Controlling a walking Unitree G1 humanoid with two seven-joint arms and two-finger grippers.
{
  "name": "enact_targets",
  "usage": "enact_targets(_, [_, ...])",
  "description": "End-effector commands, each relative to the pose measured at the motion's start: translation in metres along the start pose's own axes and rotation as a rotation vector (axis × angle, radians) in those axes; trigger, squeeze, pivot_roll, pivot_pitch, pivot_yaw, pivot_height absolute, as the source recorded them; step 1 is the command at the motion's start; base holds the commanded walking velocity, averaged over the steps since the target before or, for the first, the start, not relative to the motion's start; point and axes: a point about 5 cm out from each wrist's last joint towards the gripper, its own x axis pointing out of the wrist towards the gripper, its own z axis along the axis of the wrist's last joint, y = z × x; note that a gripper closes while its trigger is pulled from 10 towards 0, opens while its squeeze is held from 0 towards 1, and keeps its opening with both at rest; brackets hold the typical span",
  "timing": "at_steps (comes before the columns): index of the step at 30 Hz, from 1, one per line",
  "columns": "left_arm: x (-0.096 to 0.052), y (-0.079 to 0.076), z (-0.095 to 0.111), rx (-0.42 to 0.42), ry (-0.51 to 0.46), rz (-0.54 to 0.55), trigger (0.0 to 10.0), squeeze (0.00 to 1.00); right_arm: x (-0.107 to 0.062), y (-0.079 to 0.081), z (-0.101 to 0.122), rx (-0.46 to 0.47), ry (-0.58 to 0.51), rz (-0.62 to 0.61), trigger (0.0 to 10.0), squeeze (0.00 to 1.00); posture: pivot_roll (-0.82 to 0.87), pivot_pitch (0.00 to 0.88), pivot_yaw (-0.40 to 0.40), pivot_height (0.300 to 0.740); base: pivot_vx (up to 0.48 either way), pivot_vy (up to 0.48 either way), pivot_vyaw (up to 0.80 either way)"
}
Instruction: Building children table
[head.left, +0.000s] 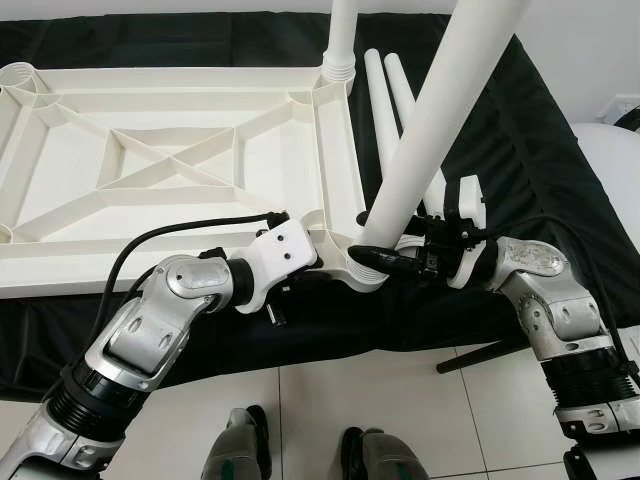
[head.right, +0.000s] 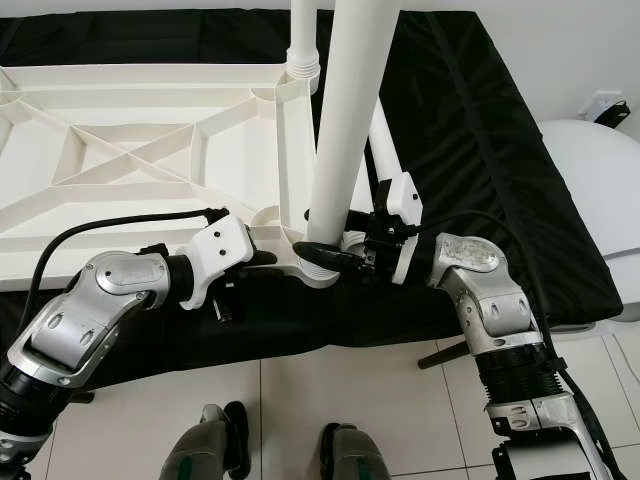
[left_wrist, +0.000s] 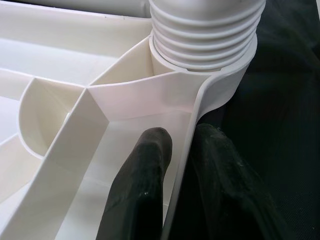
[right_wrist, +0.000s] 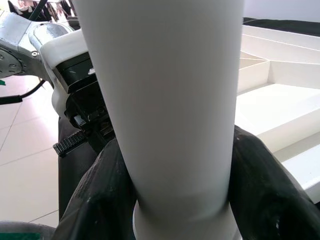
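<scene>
My right gripper (head.left: 375, 258) has its jaws clamped round the base of the white leg (head.left: 440, 110) — long axis upright, seated in the near corner socket. My left gripper (left_wrist: 175, 165) pinches the upturned tabletop (head.left: 180, 160) rim just beside it.

White tabletop (head.left: 180, 160) and leg (head.left: 440, 110) on black cloth (head.left: 540, 150).

Table leg (head.left: 440, 120) top beyond frame
</scene>
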Motion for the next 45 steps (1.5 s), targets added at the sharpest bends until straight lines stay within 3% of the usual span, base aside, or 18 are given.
enact_targets(1, [0.0,-0.006,0.011,0.033,-0.041,-0.067,10.0,0.0,0.004,0.009,-0.005,0.034,-0.004,0.05,10.0,0.0,0.0,0.267,-0.016,0.74,0.0,0.0,0.0])
enact_targets(26, [0.001,0.0,0.007,-0.016,-0.005,-0.013,10.0,0.0,0.005,0.026,-0.009,0.042,-0.013,-0.043,10.0,0.0,-0.01,0.287,-0.016,0.74,0.0,0.0,0.0])
enact_targets(31, [0.003,0.011,0.002,-0.083,0.041,0.092,10.0,0.0,0.005,0.026,-0.008,0.036,-0.026,-0.117,10.0,0.0,-0.02,0.288,-0.012,0.74,0.0,0.0,0.0])
enact_targets(45, [0.005,0.019,-0.003,-0.141,0.07,0.179,10.0,0.0,0.005,0.023,-0.007,0.037,-0.042,-0.227,10.0,0.0,-0.02,0.281,-0.007,0.74,0.0,0.0,0.0])
